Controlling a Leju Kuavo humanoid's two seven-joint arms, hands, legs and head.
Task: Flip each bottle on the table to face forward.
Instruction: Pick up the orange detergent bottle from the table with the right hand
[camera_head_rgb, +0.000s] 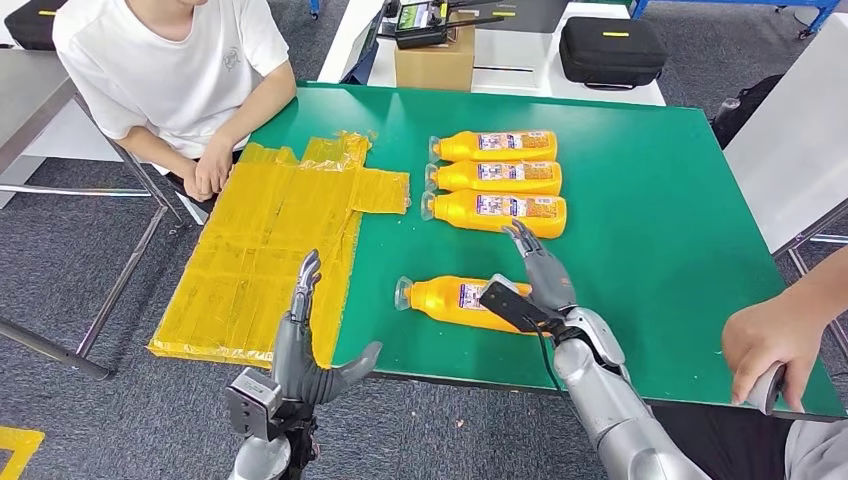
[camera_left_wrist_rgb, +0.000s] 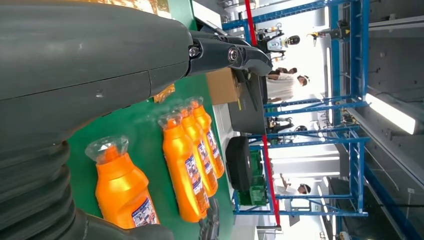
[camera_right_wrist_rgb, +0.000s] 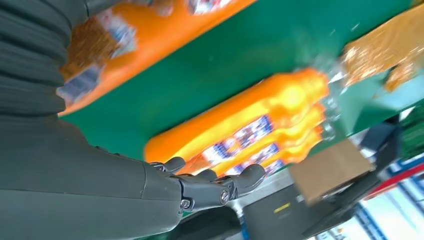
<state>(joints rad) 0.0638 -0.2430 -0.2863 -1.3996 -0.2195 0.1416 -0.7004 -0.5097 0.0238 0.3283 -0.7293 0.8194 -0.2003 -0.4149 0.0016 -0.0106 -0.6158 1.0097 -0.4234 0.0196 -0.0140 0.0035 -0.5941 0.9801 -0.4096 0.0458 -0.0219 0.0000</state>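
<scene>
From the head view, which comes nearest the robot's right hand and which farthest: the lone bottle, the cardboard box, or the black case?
Measured from the right hand:
1. Lone bottle, lying on its side right by the hand.
2. Cardboard box, beyond the table's far edge.
3. Black case, also beyond the far edge; too close to call against the box.

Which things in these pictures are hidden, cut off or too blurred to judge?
- Near bottle: in the head view the right hand covers its base end, so contact cannot be judged.
- Bottle labels: too small to read in the head view, blurred in the right wrist view.
- Near bottle in the left wrist view: its base is cut off by the picture edge.
- Person's hand: what it holds is mostly hidden.
</scene>
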